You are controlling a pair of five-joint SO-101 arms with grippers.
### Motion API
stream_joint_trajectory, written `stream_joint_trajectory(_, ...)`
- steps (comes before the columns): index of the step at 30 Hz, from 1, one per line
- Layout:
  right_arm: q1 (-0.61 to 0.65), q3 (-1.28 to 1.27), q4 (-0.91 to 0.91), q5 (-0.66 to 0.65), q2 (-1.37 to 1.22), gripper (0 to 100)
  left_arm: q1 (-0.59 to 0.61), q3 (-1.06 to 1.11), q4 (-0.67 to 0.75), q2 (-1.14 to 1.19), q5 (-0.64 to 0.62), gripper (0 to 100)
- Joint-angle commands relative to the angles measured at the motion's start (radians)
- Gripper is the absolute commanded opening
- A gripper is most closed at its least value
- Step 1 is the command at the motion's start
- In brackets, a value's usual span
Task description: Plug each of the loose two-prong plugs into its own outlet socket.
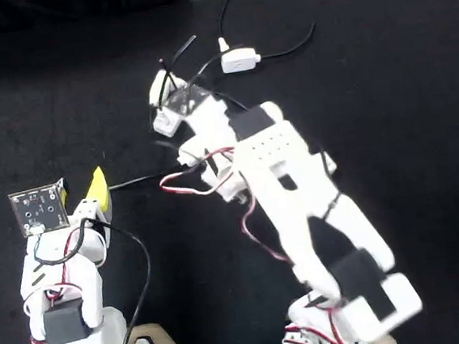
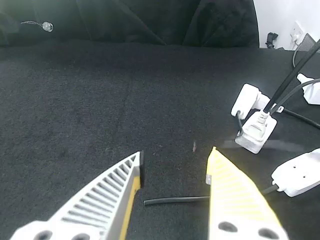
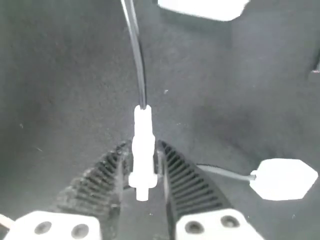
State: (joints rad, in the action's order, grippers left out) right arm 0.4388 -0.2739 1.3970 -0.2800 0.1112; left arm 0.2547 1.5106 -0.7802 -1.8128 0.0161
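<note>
Overhead, the left gripper is being held low at about 8 o'clock on the black cloth. A black cable is being shown lying just beside its yellow finger. The right gripper is being held near the middle among white pieces and dark leads. A white adapter is being shown at 12 o'clock, apart from it.

In the left wrist view, the left gripper's jaws are being held well apart, with nothing gripped. The black cable's end is being shown on the cloth near the gap, and a white socket block is being shown well beyond the fingertips.

In the right wrist view, the white plug is being clamped between the right gripper's jaws. Its lead is being carried away past the fingertips, and a white flat piece is being shown nearby on the cloth.
</note>
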Motion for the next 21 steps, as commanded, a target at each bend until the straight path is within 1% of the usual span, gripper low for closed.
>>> stream_joint_trajectory(1,0.031,0.054,0.008,0.084,0.114,1.1,0.010,-0.008,0.017,-0.008,-0.002,22)
stream_joint_trajectory(5,0.080,0.058,0.002,0.210,0.188,1.1,0.010,-0.008,0.017,-0.008,-0.006,22)
stream_joint_trajectory(11,0.210,0.056,-0.028,0.365,0.297,1.2,0.010,-0.008,0.017,-0.008,-0.008,22)
stream_joint_trajectory(16,0.284,0.024,-0.031,0.497,0.360,1.4,0.010,-0.008,0.017,-0.008,-0.008,22)
stream_joint_trajectory(18,0.319,-0.025,-0.058,0.519,0.380,1.4,0.004,-0.008,0.017,-0.008,-0.008,22)
stream_joint_trajectory(21,0.379,-0.134,-0.137,0.483,0.429,1.2,0.001,-0.008,0.020,-0.008,-0.009,22)
